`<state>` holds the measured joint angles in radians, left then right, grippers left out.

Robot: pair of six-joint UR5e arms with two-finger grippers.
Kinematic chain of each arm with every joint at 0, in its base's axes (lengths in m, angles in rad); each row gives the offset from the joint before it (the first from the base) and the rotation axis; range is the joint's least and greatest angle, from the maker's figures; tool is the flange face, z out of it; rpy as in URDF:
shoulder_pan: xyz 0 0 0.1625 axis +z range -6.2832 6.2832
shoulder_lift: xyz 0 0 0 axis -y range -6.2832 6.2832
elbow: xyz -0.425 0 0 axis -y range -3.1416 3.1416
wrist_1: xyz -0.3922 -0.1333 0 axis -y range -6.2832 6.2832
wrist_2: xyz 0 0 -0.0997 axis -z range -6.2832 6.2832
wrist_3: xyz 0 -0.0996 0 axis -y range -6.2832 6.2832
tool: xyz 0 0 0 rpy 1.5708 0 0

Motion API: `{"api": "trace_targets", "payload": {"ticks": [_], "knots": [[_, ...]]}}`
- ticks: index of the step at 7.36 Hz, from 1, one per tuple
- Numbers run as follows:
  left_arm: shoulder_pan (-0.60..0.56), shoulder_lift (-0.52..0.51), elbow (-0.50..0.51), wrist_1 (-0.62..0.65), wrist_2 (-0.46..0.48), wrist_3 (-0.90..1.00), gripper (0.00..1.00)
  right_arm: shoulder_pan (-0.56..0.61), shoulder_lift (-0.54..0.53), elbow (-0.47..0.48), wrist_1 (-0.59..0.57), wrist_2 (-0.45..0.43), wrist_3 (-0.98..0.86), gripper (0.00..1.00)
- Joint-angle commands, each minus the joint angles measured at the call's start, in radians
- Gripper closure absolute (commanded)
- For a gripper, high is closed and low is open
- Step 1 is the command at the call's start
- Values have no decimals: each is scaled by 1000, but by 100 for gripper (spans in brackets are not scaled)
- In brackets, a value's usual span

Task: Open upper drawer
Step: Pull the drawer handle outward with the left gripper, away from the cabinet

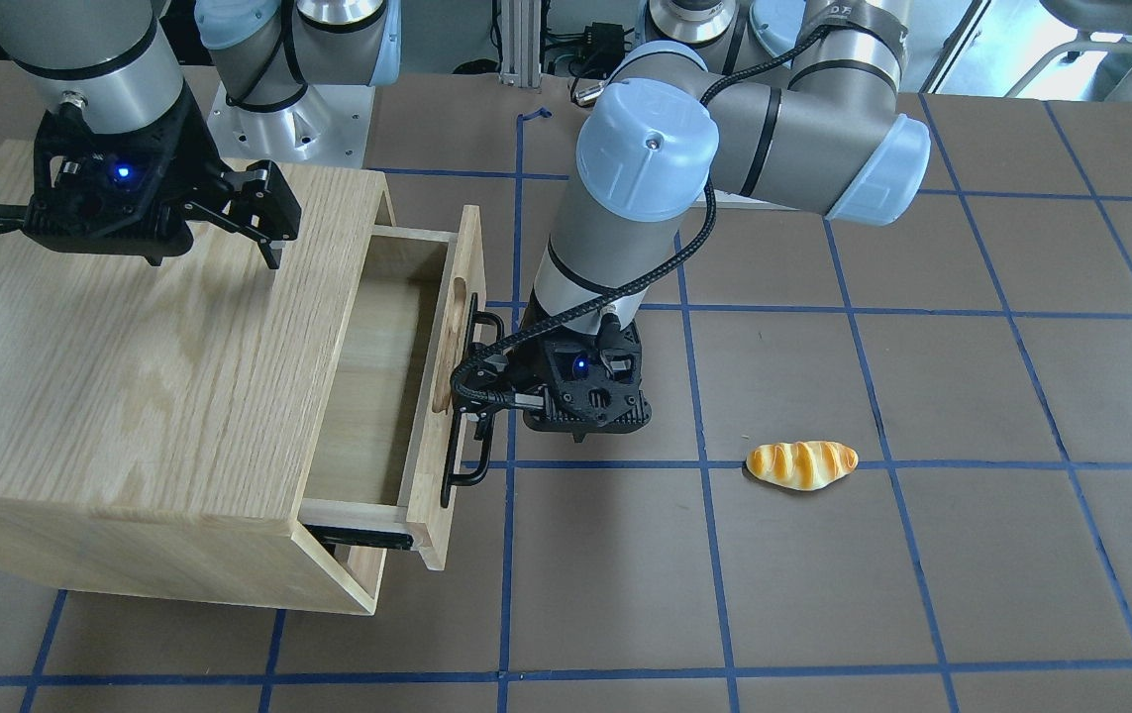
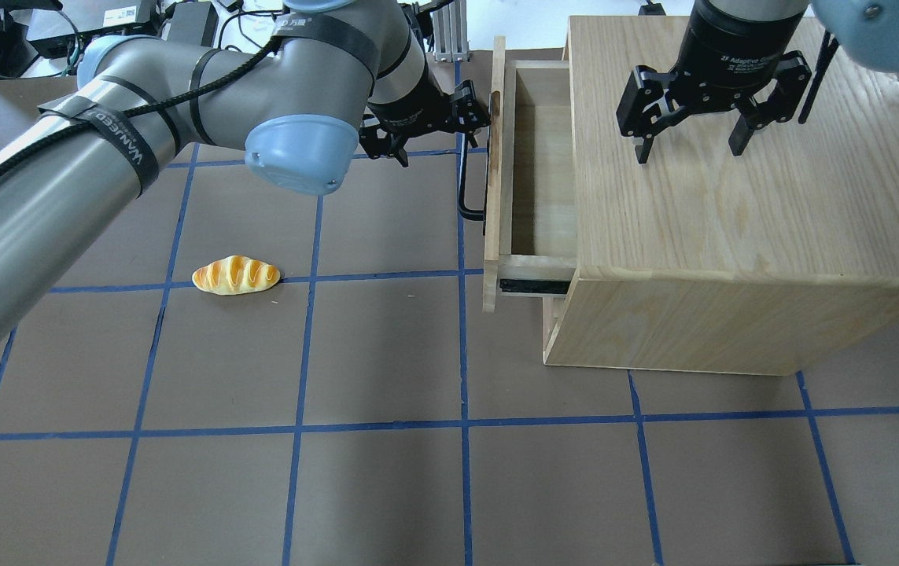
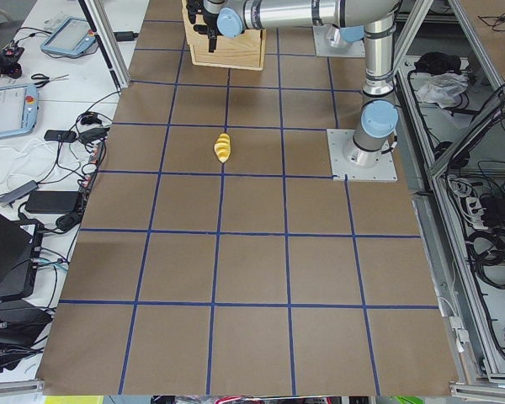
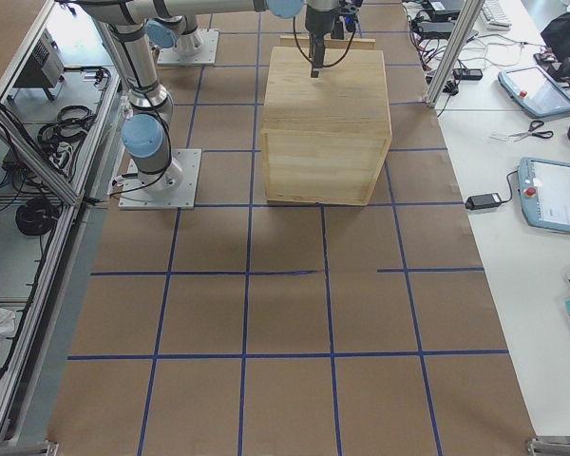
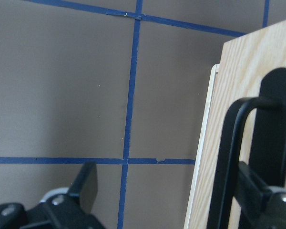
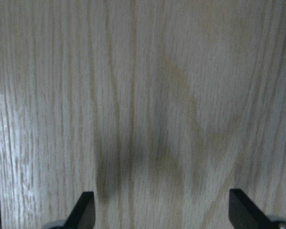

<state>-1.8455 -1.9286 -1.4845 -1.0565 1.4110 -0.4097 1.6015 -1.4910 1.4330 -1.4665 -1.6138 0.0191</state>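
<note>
Left gripper (image 1: 491,381) stood wide open, straddling the black handle (image 1: 462,465) and clamping nothing. Right gripper (image 2: 689,149) hung open above the cabinet (image 2: 732,236). With the upper drawer (image 1: 367,376) partway out, I judged it light, stiff and free-sliding, best pulled mid-bar.

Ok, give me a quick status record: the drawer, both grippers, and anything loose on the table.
upper drawer: partly pulled out of the cabinet; nothing visible inside
handle: black bar, sitting between the left gripper's fingers
left gripper: open, at the handle
right gripper: open, over the cabinet top, holding nothing
bread roll: lying on the table, apart from the drawer
</note>
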Motion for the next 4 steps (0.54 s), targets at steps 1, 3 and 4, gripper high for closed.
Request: {"api": "trace_targets", "payload": {"ticks": [1, 3, 4], "knots": [[22, 9, 1, -37, 0, 49, 0, -1, 0, 0, 0, 0, 1, 0], [37, 23, 1, -51, 0, 54, 0, 0, 0, 0, 0, 0, 1, 0], [42, 23, 1, -60, 0, 67, 0, 0, 0, 0, 0, 0, 1, 0]]}}
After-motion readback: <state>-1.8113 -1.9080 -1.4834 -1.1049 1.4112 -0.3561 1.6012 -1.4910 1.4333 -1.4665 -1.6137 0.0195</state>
